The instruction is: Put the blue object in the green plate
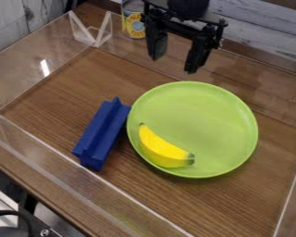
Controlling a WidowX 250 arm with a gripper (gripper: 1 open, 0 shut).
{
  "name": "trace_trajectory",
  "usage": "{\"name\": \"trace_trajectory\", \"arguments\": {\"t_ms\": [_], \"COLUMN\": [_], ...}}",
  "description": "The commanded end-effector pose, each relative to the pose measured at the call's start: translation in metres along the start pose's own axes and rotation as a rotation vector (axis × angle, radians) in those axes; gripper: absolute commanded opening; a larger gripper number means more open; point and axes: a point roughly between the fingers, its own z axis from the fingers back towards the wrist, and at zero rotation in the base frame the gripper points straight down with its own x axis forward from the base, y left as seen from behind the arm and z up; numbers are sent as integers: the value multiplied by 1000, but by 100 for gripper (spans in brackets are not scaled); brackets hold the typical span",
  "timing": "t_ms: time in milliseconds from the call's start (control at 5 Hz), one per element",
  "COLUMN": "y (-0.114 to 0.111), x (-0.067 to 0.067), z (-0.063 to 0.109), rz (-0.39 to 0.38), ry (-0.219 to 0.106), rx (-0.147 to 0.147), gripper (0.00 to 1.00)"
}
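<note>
The block (103,134) lies flat on the worktop (64,88), toward its left front part, just beside the left rim of the plate (218,111); whether the two touch cannot be told. It is a long, narrow, dark-blue bar with a stepped ridge running its length, matte and hard-edged, set at a slant so that its far end points toward the plate's upper left rim.

The plate is round, lime green, smooth plastic with a shallow raised rim, and sits right of the worktop's middle. Inside it, on its near left part, lies a yellow banana (163,146), curved and glossy, resting wholly within the rim.

The end effector (176,54) hangs above the far edge of the plate, pointing down, well apart from the block. Its two dark fingers (155,43) stand wide apart, with nothing between them and nothing touched.

The worktop is brown wood-grain, bordered by clear plastic walls (58,162) along its edges. Beyond its far edge stands a small container (136,23), too blurred to make out.
</note>
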Motion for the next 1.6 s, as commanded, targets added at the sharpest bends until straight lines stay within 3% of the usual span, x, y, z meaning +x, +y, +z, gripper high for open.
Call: {"name": "trace_trajectory", "arguments": {"t_ms": [0, 400, 600, 800, 1400], "y": [6, 24, 35, 44, 42], "x": [-18, -68, -79, -83, -84], "z": [-6, -10, -18, -30, -48], "rz": [37, 156, 184, 204, 207], "ry": [-8, -83, -110, -123, -100], "rx": [-7, -32, -54, -60, -66], "gripper": [100, 100, 100, 100, 100]}}
